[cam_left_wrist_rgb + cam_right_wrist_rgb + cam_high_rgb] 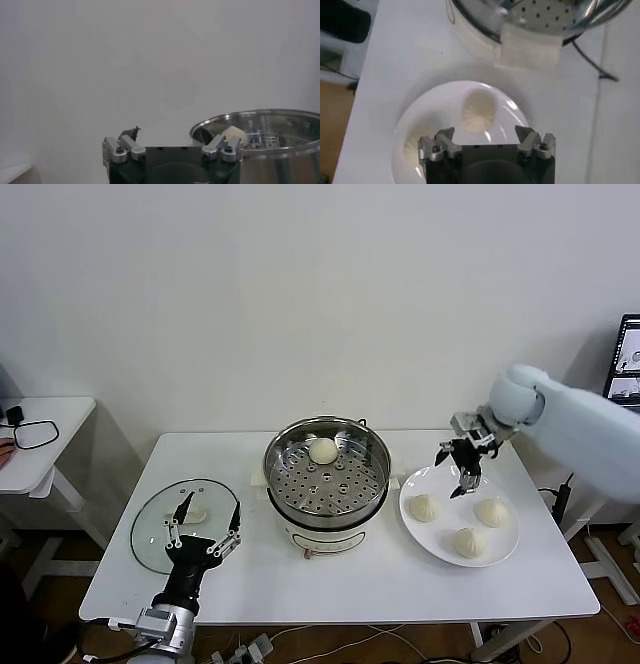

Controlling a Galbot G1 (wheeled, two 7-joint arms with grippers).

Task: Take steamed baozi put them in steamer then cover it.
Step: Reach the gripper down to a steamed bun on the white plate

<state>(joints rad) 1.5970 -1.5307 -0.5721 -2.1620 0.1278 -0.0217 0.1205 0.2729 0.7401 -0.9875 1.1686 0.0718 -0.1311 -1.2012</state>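
The steamer [330,512], a shiny steel pot on a white base, stands mid-table with one baozi [322,450] on the far side of its perforated tray. Three more baozi [423,507] [491,511] [468,542] lie on a white plate [445,529] to its right. My right gripper [458,467] hangs open above the plate's far left part, with nothing in it. In the right wrist view a pleated baozi [479,111] sits just ahead of the gripper [485,136]. My left gripper [205,529] is open and empty over the glass lid [150,529].
The lid's white handle [193,512] shows between the left fingers. The white table [340,589] has bare room along its front. A side table [45,434] stands to the left and a monitor [628,359] at the right edge.
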